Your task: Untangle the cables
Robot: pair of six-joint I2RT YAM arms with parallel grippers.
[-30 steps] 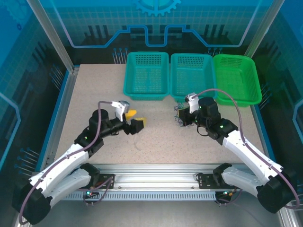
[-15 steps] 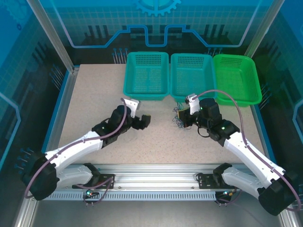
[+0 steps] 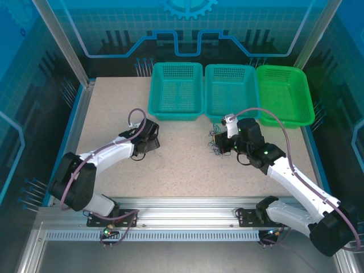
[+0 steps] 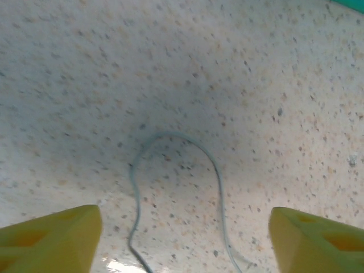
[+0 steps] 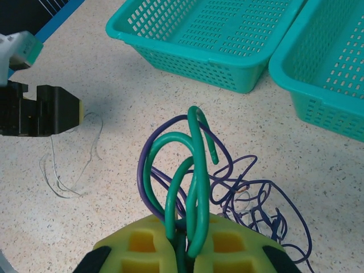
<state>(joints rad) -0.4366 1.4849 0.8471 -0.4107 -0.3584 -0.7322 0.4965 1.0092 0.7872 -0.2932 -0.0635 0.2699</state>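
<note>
right gripper (image 5: 190, 242) clamps the green cable (image 5: 197, 170), holding it above the purple cables (image 5: 259, 199) just before the middle teal basket (image 3: 228, 114) for separation. left gripper (image 4: 183, 227), jaws apart, straddles a pale cable (image 4: 215, 165) (apparently loose) left of that basket.

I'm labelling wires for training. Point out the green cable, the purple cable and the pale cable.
green cable (image 5: 199, 182), right wrist view, upright middle strand.
purple cable (image 5: 229, 154), right wrist view, loop right of the green.
pale cable (image 4: 170, 133), left wrist view, top of its arch.
</note>
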